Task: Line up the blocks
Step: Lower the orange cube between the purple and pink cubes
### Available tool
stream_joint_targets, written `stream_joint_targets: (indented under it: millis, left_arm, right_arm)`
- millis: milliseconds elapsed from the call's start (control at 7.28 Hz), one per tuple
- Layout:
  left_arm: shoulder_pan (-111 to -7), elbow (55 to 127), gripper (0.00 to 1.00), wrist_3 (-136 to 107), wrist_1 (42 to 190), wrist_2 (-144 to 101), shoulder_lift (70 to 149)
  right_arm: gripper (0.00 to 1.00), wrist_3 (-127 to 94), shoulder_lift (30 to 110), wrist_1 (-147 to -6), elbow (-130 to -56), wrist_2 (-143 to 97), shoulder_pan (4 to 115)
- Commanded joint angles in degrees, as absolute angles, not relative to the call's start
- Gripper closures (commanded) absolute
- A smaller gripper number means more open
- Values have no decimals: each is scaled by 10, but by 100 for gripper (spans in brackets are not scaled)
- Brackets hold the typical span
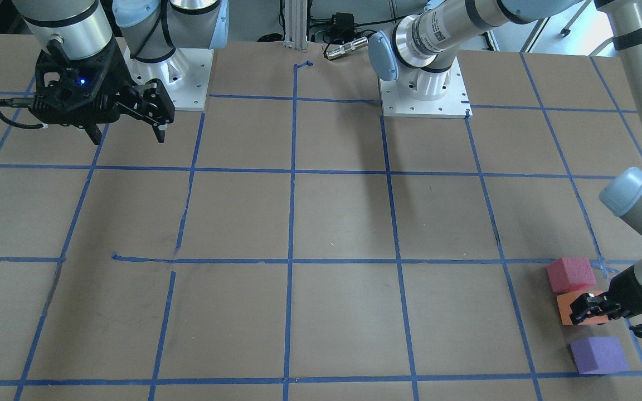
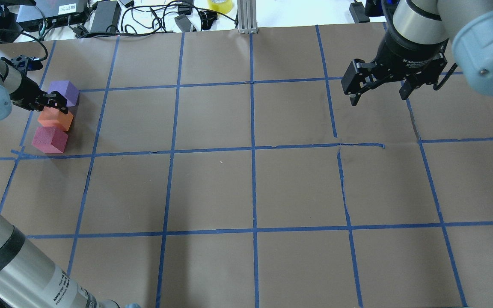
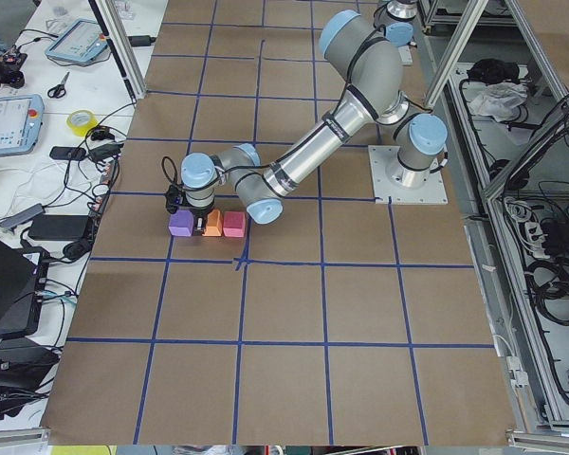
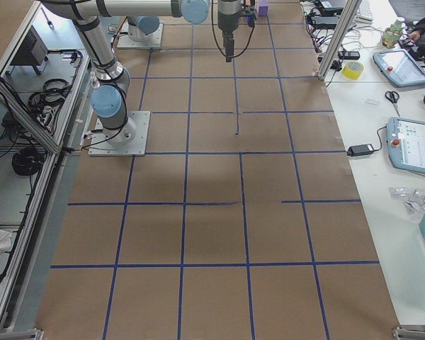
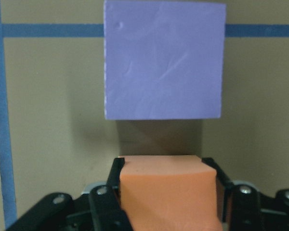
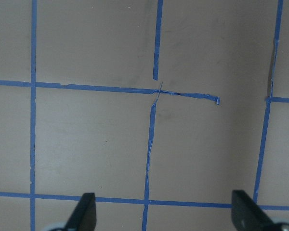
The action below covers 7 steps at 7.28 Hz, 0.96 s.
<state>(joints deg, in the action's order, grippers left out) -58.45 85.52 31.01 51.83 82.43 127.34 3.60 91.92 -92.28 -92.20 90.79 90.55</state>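
Observation:
Three foam cubes lie in a short row near the table's left end: the pinkish-red block point(image 2: 49, 139), the orange block point(image 2: 54, 119) and the purple block point(image 2: 63, 92). My left gripper point(image 2: 58, 107) is opening around the orange block point(image 5: 166, 192), with one finger on each side of it. It rests between the other two at table level. A small gap separates it from the purple block point(image 5: 164, 60). My right gripper point(image 2: 378, 97) is open and empty, hovering over bare table at the far right.
The table is brown paper point(image 2: 250, 188) with a blue tape grid. Cables, power bricks and a tape roll point(image 2: 220, 5) lie beyond the far edge. The row shows in the front view as pinkish-red point(image 1: 570, 274), orange point(image 1: 569, 309), purple point(image 1: 598, 354).

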Motion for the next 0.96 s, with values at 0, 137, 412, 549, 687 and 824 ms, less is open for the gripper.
stream_joint_targets:
  millis: [0, 137, 412, 549, 687, 824]
  left_arm:
    - [-584, 856, 11, 309, 518, 825, 1274]
    - [-584, 857, 10, 309, 518, 824, 1274]
    - [-584, 858, 7, 309, 520, 824, 1260]
    - [-595, 851, 0, 310, 544, 825, 1245]
    - [-605, 847, 0, 310, 620, 839, 1212]
    - [-613, 839, 0, 310, 710, 839, 1164]
  right_arm:
    - [0, 36, 919, -924, -922, 908, 905]
    - [0, 36, 919, -920, -922, 908, 905]
    - [0, 36, 919, -923, -922, 908, 905]
    - [0, 35, 919, -922, -922, 908, 905]
    - [0, 35, 919, -923, -922, 908, 906]
    - [0, 36, 919, -922, -923, 908, 905]
